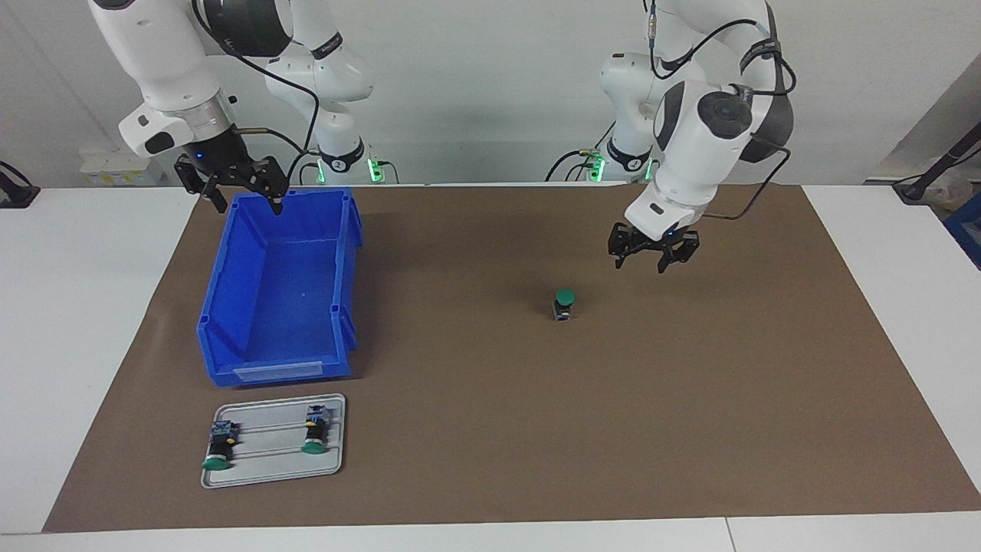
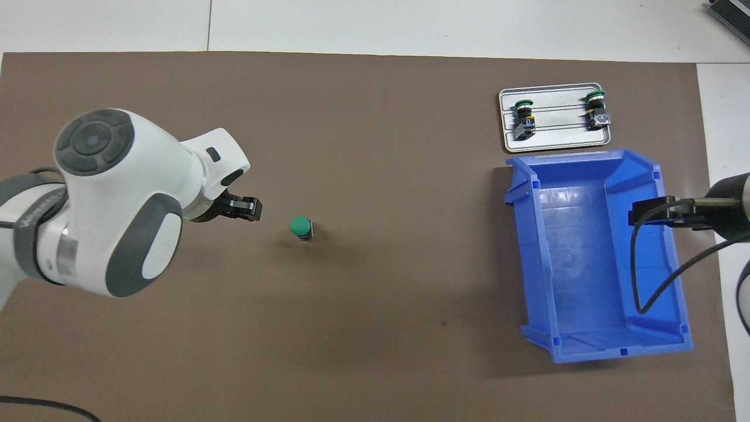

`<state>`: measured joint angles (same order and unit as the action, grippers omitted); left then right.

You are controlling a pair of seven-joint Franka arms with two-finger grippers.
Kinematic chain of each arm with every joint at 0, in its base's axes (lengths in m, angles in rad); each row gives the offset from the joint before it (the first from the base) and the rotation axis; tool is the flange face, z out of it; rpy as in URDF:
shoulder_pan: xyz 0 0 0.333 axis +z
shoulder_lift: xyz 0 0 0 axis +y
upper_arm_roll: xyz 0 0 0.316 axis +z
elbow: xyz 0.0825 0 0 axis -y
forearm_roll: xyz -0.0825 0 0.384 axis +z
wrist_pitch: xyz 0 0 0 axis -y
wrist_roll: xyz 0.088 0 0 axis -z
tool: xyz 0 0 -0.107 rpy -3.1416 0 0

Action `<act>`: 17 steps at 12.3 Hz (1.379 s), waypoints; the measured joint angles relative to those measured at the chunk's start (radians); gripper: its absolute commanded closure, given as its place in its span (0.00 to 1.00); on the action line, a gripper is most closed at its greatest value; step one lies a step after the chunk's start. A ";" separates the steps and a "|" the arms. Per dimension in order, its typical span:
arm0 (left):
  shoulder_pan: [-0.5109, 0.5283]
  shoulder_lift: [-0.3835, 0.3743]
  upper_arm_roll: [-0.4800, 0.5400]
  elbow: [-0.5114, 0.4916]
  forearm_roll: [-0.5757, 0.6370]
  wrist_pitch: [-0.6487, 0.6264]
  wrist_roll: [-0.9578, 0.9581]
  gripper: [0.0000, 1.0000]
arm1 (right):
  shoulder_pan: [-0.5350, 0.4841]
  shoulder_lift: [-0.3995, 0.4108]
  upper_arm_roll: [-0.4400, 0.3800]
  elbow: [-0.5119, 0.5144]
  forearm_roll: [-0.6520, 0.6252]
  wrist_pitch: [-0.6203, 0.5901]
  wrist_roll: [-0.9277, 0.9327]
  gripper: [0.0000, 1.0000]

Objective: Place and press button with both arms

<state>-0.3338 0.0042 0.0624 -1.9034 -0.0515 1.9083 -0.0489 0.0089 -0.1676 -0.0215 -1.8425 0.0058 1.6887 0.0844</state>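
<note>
Button [image 1: 565, 303] upright on the desk [image 1: 475, 429], light and rigid; grip its black body. Left pincer [image 1: 653, 257] open to its left, empty; right pincer [image 1: 234, 186] open over the bin [image 1: 230, 307].

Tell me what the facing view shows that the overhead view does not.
Only the facing view shows both arms' bases and that the left gripper hangs open above the mat, touching nothing. Only the overhead view shows the bin's whole floor. Both show the button standing cap up, the tray with two buttons, and the right gripper at the bin.
</note>
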 measured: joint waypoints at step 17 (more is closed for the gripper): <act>0.260 0.008 -0.008 0.378 0.012 -0.382 0.203 0.00 | 0.447 0.168 0.034 0.205 -0.026 0.129 0.412 0.11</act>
<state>-0.0734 0.0122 0.0549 -1.5257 -0.0398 1.5267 0.1541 0.4561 0.0004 0.0124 -1.6374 -0.0206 1.8177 0.4963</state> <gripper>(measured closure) 0.000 0.093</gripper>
